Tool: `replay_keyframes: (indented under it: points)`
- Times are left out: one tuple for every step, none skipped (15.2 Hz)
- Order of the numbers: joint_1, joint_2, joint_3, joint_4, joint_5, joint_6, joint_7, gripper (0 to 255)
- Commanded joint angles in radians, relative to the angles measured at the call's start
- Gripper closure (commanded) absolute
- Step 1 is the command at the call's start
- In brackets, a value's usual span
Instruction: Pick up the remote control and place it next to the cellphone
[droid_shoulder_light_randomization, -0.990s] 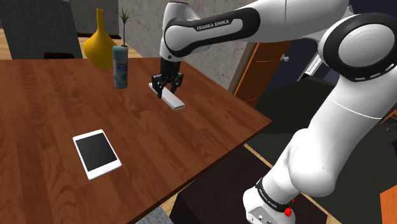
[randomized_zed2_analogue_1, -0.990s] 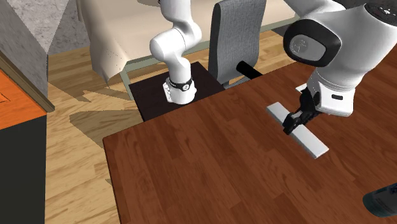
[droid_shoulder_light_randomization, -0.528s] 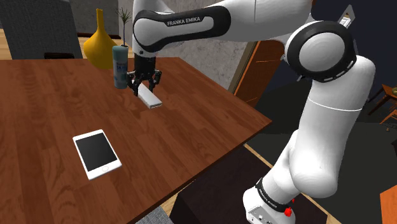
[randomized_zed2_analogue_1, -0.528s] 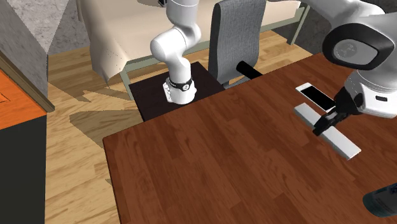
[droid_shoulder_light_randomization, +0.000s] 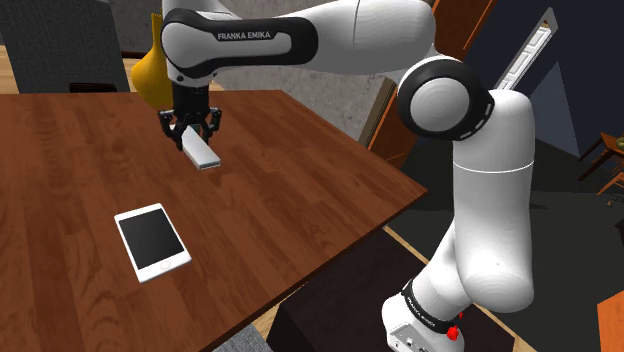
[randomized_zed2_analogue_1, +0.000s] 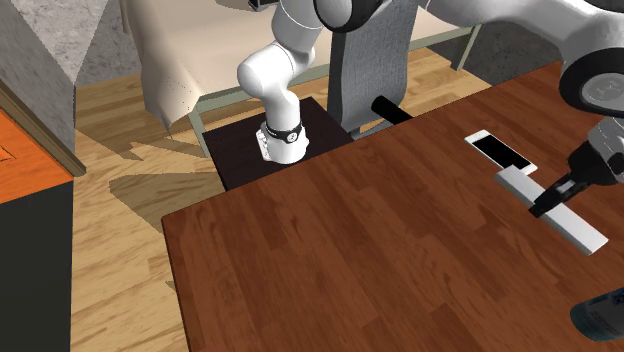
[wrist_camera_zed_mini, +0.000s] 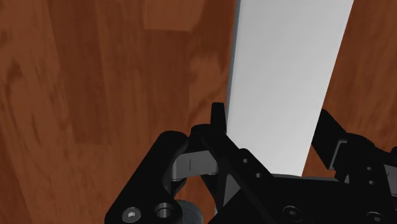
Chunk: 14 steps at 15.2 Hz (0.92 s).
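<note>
Gripper (droid_shoulder_light_randomization: 190, 127) clamped on pale grey remote (droid_shoulder_light_randomization: 203, 153); remote between fingers, over table (droid_shoulder_light_randomization: 300, 180), apart from cellphone (droid_shoulder_light_randomization: 152, 241).

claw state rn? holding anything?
Claw: closed, holding the white remote control.

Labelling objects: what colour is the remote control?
The remote control is plain light grey, clearest in wrist view.

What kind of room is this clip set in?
Probably a home dining or living area: a wooden table with a yellow vase on it, a grey chair beside it, plank flooring.
</note>
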Motion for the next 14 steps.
replay_keyframes:
  points:
    - [0.000, 0.007, 0.000, -0.014, -0.001, 0.022, 0.000, 255]
    - [0.000, 0.010, -0.001, -0.023, -0.001, 0.034, 0.001, 255]
    - [0.000, 0.013, -0.001, -0.032, -0.001, 0.046, 0.001, 255]
    - [0.000, 0.016, -0.001, -0.040, -0.001, 0.058, 0.001, 255]
    - [-0.001, 0.020, -0.001, -0.049, -0.002, 0.069, 0.001, 255]
    - [-0.001, 0.023, -0.001, -0.057, -0.002, 0.081, 0.001, 255]
    - [-0.001, 0.027, -0.001, -0.064, -0.002, 0.092, 0.002, 255]
    - [-0.001, 0.031, -0.002, -0.071, -0.003, 0.103, 0.002, 255]
    - [-0.001, 0.035, -0.002, -0.078, -0.003, 0.114, 0.002, 255]
    - [-0.001, 0.040, -0.002, -0.085, -0.003, 0.125, 0.002, 255]
    - [-0.001, 0.044, -0.002, -0.091, -0.004, 0.136, 0.003, 255]
    - [0.000, 0.048, -0.002, -0.096, -0.004, 0.145, 0.003, 255]
    - [-0.001, 0.048, -0.002, -0.097, -0.004, 0.146, 0.003, 255]
    - [0.000, 0.048, -0.002, -0.096, -0.004, 0.145, 0.003, 255]
